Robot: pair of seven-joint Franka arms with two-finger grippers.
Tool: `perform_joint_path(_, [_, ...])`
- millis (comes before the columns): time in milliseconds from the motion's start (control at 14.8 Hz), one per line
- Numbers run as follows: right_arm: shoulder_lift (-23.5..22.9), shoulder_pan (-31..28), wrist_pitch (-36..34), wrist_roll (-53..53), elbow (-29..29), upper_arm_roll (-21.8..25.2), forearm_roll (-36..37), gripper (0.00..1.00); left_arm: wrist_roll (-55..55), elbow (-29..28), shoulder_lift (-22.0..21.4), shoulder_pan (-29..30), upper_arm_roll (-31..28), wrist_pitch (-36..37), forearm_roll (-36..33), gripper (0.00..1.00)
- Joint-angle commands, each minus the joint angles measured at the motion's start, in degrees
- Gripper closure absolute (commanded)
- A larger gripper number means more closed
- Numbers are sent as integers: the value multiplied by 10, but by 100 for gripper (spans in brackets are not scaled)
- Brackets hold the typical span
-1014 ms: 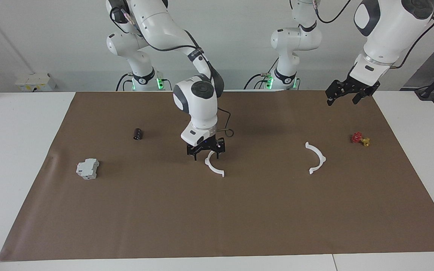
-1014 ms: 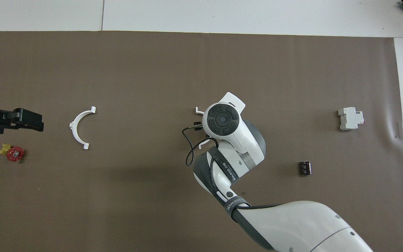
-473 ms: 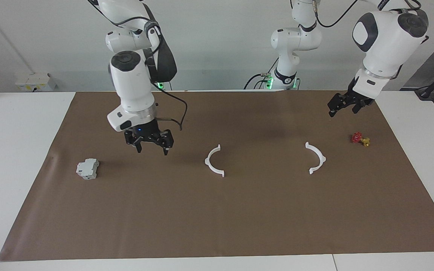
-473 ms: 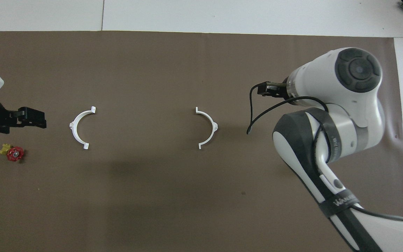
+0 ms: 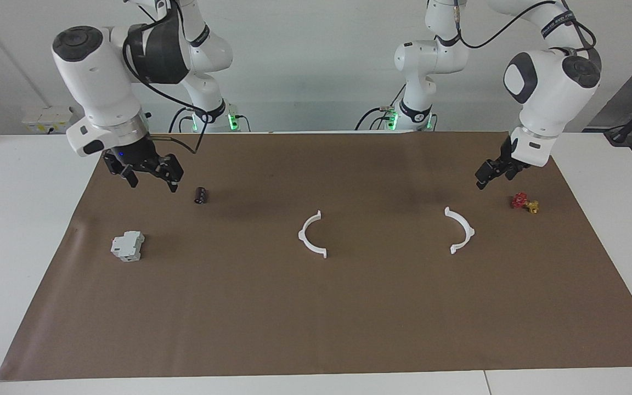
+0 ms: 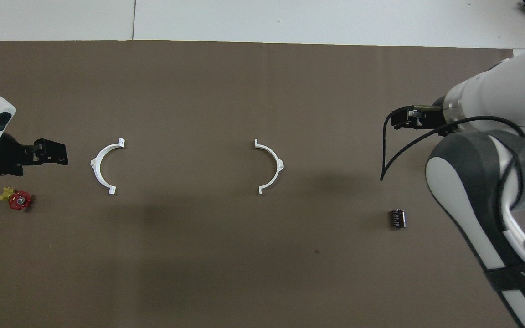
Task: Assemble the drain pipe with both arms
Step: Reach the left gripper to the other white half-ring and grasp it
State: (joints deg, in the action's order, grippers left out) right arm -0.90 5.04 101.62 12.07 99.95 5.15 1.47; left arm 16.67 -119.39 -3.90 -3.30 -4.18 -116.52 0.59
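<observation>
The drain pipe lies as two white half rings, apart on the brown mat [image 5: 316, 318]. One half ring [image 5: 302, 237] [image 6: 278, 163] is at the mat's middle. The other half ring [image 5: 469, 230] [image 6: 96, 165] is toward the left arm's end. My right gripper [image 5: 152, 185] [image 6: 401, 119] hangs open and empty over the mat at the right arm's end, beside the black cylinder. My left gripper [image 5: 483, 178] [image 6: 55, 152] hangs open and empty over the mat by the red valve, apart from the near half ring.
A small black cylinder [image 5: 200, 195] [image 6: 397, 218] and a grey-white boxy block [image 5: 127, 246] sit toward the right arm's end. A red and yellow valve [image 5: 524, 203] [image 6: 16, 199] lies near the left arm's end. White table surrounds the mat.
My right arm has swung away from the middle half ring to the right arm's end and risen, empty. My left gripper has sunk a little toward the mat. Both half rings stay put.
</observation>
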Motion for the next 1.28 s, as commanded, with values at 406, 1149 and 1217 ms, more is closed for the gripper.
perform_joint_path(406, [8, -40, -28, -90, -35, -12, 8, 0, 111, -164, 5, -2, 6, -248, 8, 0])
perform_joint_path(1149, [-1, 37, -95, -165, -72, 72, 32, 0, 108, -192, 67, -28, 8, -333, 7, 2])
perform_joint_path(1217, [7, 36, -95, -166, -62, 75, 29, 0, 108, -204, 69, -29, 8, -355, 7, 2])
